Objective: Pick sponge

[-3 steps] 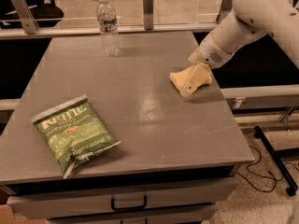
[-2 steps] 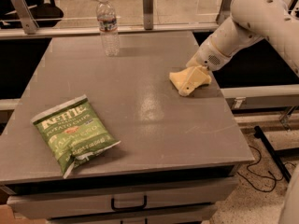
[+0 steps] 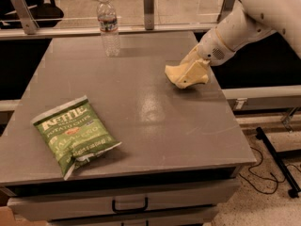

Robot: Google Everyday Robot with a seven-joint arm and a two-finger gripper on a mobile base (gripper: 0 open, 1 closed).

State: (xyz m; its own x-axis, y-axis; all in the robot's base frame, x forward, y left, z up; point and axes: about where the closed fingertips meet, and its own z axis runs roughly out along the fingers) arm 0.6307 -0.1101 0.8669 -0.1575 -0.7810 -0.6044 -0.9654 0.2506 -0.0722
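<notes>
I am keeping my blocky cream gripper low near the smooth grey desk's right edge, with open room leftward; I cannot tell how my jaws are standing.

The green chip bag at the table's front left reads "Kettle" in white with "Jalapeño" below, well apart from the gripper at the far right.

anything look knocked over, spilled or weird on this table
Nothing stands out. The water bottle stands upright at the far edge, the Kettle chip bag lies flat and skewed near the front left, and the gripper sits low over the right side of the table.
</notes>
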